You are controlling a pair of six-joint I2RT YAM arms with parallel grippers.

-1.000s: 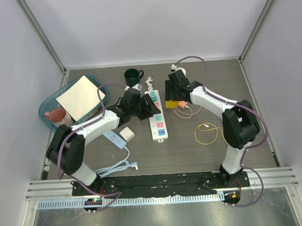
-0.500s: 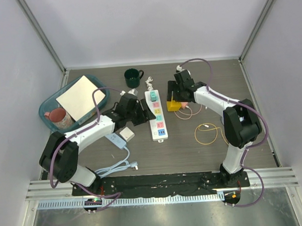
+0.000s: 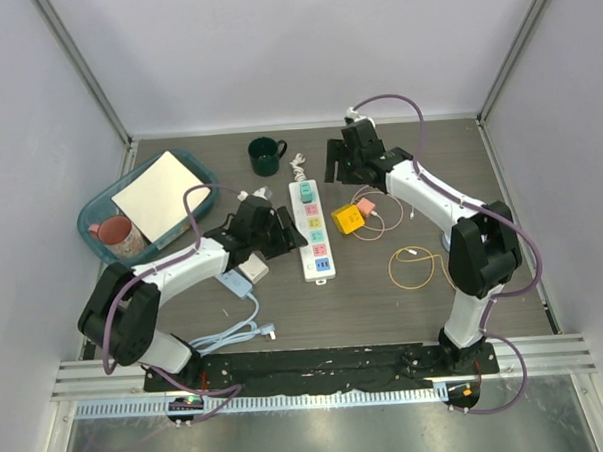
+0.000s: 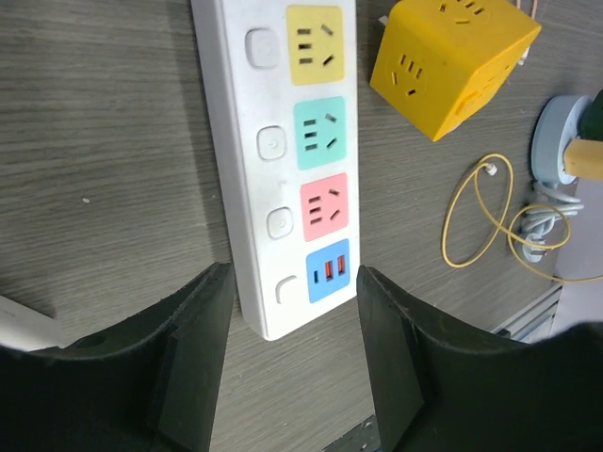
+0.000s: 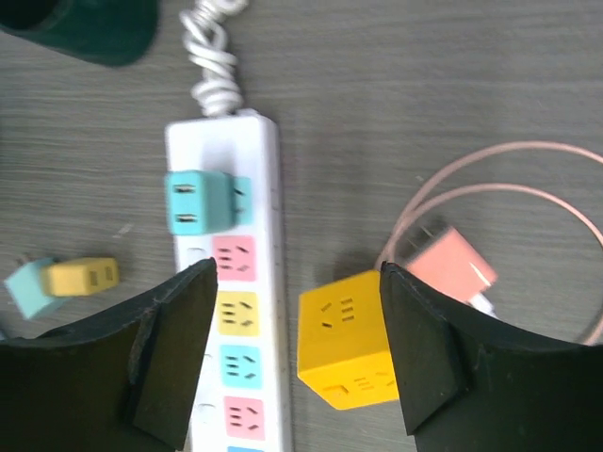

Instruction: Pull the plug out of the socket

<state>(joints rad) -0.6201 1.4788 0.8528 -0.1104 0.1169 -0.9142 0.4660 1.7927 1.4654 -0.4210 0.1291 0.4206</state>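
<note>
The white power strip lies in the middle of the table, with a teal plug in its far socket, also seen from above. A yellow cube plug lies loose on the table right of the strip and shows in both wrist views. My right gripper is open and empty, above and behind the cube. My left gripper is open and empty, its fingers either side of the strip's near end.
A pink charger with its coiled cable lies right of the cube. A yellow cable loop is nearer. A green mug stands behind the strip. A teal tray holds paper and a pink cup. A white cube and a blue adapter lie front left.
My right gripper has let go of the yellow cube and drawn back and up; the cube now lies on the table. My left gripper has come off the strip and moved toward its near end.
</note>
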